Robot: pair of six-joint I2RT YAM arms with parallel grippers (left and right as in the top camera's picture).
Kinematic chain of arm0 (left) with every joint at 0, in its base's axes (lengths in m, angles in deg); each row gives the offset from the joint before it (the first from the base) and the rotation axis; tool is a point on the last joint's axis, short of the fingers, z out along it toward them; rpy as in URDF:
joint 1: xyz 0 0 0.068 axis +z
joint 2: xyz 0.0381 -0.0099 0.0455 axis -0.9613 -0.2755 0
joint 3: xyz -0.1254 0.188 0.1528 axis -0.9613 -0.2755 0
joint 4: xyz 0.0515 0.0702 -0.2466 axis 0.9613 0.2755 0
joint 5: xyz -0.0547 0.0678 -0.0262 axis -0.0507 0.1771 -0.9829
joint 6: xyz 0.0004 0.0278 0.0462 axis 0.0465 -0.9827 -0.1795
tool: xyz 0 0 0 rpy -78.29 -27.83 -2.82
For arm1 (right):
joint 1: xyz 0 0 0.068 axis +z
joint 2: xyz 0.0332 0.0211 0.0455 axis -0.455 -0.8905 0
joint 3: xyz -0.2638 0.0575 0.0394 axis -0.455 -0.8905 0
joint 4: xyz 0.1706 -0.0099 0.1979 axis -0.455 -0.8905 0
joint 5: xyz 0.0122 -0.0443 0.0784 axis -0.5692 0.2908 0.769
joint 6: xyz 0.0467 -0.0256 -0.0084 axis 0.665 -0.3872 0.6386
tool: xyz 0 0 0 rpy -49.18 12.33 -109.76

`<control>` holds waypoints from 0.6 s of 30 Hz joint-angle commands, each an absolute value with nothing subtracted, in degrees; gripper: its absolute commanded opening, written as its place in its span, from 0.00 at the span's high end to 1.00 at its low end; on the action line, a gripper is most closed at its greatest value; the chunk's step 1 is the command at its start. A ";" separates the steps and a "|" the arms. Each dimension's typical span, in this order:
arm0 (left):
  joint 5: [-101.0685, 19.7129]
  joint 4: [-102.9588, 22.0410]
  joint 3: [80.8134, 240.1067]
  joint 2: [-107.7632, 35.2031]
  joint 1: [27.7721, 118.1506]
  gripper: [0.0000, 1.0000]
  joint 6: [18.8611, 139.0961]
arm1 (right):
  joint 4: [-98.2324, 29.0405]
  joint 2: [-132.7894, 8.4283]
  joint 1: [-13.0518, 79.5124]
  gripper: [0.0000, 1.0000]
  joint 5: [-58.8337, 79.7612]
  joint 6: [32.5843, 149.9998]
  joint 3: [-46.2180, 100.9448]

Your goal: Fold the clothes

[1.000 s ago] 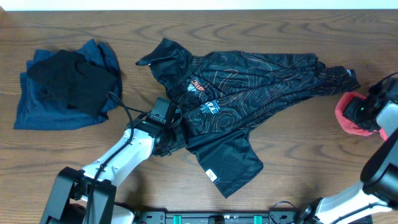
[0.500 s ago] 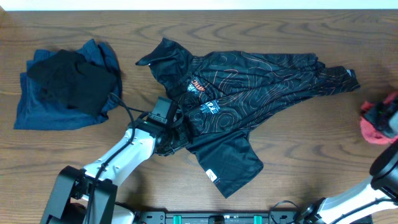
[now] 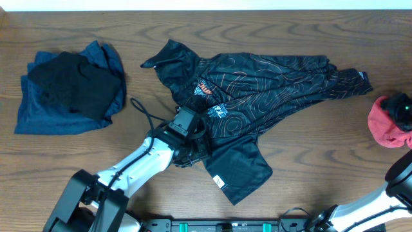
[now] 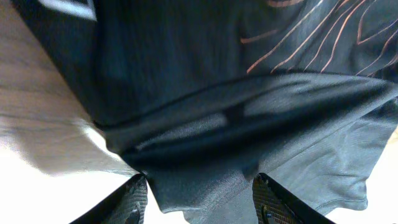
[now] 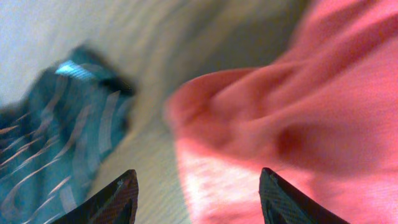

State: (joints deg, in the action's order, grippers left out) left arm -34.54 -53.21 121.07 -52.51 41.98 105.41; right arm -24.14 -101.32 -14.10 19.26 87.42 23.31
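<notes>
The black sports shirt [image 3: 257, 80] with thin orange contour lines lies crumpled across the middle of the table, one flap [image 3: 241, 169] reaching toward the front. My left gripper [image 3: 192, 149] is over its lower left part. In the left wrist view the fingers [image 4: 200, 199] are open, with a dark grey fold of the shirt [image 4: 249, 124] between and beyond them. My right gripper [image 3: 400, 106] is at the far right over a red garment [image 3: 385, 125]. In the blurred right wrist view its fingers [image 5: 202, 199] are open above the red cloth [image 5: 292, 106].
A folded blue garment [image 3: 45, 113] with a black garment [image 3: 74, 80] on top lies at the far left. Bare wooden table [image 3: 322, 154] shows between the shirt and the front edge. The shirt's right tip [image 5: 56, 118] shows beside the red cloth.
My left gripper has moved right, further onto the shirt's lower part. My right arm has carried the red garment toward the table's right edge, and more of the cloth now shows.
</notes>
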 commanded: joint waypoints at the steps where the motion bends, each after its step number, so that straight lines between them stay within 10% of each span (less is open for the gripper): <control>1: -32.53 -53.39 120.86 -54.30 40.41 0.43 107.62 | -25.47 -96.49 -12.00 0.38 23.68 86.88 24.69; 6: -29.97 -57.50 120.86 -57.82 39.16 0.45 107.60 | -29.49 -93.03 -9.55 0.36 23.39 84.73 24.69; 10: -29.92 -59.81 120.88 -58.69 39.27 0.94 107.38 | -32.86 -92.55 -8.22 0.36 23.39 84.58 24.69; 18: -28.11 -48.14 120.88 -52.47 44.47 0.94 99.49 | -38.87 -92.55 -6.71 0.36 20.00 80.32 24.66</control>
